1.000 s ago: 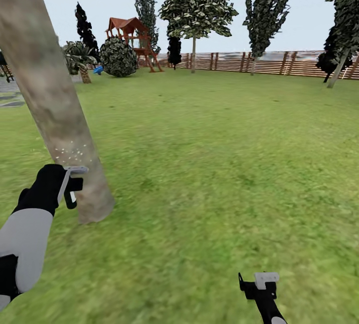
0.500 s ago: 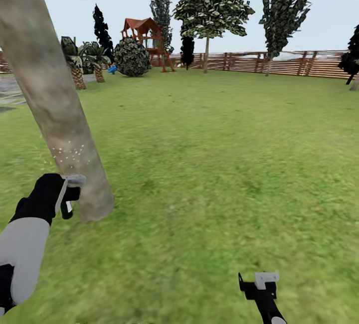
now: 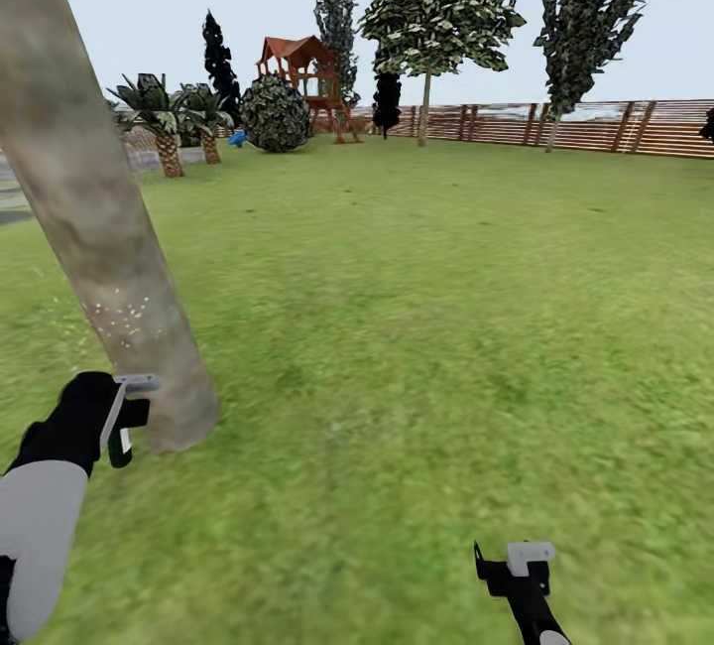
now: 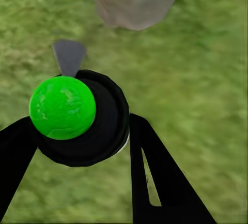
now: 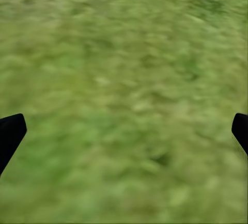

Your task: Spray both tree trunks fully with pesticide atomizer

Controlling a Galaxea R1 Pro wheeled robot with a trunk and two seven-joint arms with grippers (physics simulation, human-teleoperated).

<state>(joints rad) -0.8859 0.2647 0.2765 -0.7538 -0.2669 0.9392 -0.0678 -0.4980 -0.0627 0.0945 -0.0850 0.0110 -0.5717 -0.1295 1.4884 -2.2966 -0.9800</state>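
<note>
Head view: tree trunk [image 3: 99, 218] beside left gripper [image 3: 127, 412].

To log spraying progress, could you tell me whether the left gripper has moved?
Yes: the left gripper has dropped lower against the trunk, nearer its base.

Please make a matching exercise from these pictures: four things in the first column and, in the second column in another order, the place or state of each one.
Things:
1. pesticide atomizer
2. pesticide
3. right gripper
4. wooden fence

Places or states:
A. white specks low on the tree trunk
B. open, above bare grass
C. held in the left gripper, beside the trunk's base
D. along the far edge of the lawn

Pairs: 1-C, 2-A, 3-B, 4-D
</note>
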